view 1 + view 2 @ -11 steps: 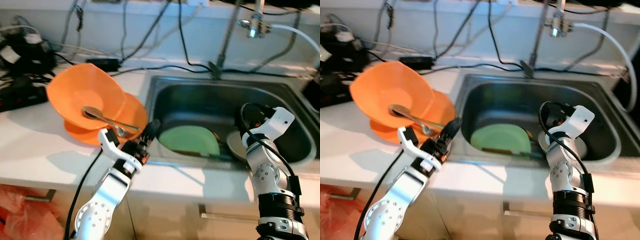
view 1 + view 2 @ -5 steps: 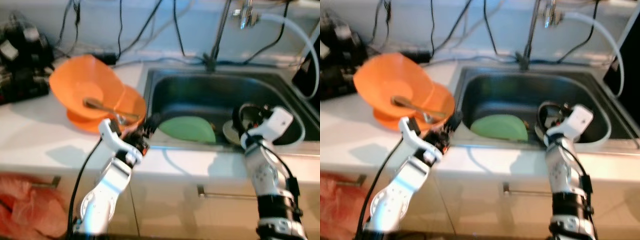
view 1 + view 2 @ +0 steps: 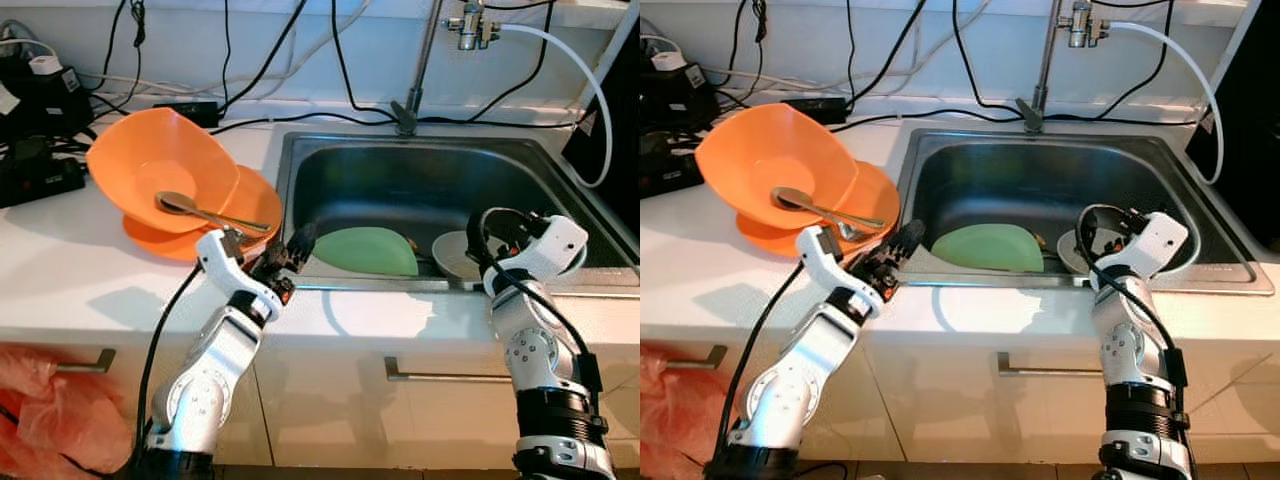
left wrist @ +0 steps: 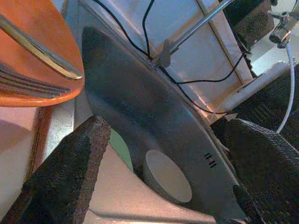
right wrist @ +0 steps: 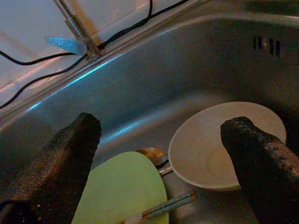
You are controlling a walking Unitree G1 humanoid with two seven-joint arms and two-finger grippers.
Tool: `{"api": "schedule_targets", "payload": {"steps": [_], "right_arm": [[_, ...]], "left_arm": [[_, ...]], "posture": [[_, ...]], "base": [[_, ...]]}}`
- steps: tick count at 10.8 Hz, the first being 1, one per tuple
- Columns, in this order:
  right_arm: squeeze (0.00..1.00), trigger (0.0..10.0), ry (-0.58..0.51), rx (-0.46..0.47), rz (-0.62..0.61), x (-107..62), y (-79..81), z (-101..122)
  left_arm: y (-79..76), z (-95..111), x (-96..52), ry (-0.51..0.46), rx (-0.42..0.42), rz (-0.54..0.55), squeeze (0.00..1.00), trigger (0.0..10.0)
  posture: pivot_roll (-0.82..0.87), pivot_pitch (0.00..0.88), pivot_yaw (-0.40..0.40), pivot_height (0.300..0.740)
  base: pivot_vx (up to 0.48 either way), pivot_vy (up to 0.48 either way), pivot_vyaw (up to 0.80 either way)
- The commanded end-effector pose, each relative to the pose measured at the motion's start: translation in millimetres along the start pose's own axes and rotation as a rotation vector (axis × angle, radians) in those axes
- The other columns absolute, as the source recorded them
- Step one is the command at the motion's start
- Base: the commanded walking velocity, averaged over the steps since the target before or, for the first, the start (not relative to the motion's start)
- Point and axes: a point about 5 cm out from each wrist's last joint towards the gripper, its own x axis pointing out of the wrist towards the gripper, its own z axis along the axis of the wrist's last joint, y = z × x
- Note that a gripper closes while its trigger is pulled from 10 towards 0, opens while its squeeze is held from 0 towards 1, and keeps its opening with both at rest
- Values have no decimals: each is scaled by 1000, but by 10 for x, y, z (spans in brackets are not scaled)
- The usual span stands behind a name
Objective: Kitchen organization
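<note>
With the head camera now raised and steady since a second ago, both grippers have shifted slightly, left gripper [image 3: 292, 252] at the sink [image 3: 440, 160] rim, right gripper [image 5: 163, 154] above the white plate [image 5: 224, 147] and green plate [image 3: 366, 251], fingers apart and empty, so no dish is yet grasped.

Both claws at the sink [image 3: 440, 160].

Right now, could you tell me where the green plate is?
The green plate lies in the sink, toward its front left, beside the white bowl.
</note>
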Motion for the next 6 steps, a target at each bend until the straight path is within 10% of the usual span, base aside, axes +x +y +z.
{"api": "schedule_targets", "payload": {"steps": [1,6], "right_arm": [[1000,10000,-12,-3,4,9,16,39],[1000,10000,-12,-3,4,9,16,39]], "left_arm": [[-202,410,474,-100,433,19,0,10000],[-202,410,474,-100,433,19,0,10000]], "posture": [[105,0,0,740],[105,0,0,740]], "base": [[0,0,0],[0,0,0]]}}
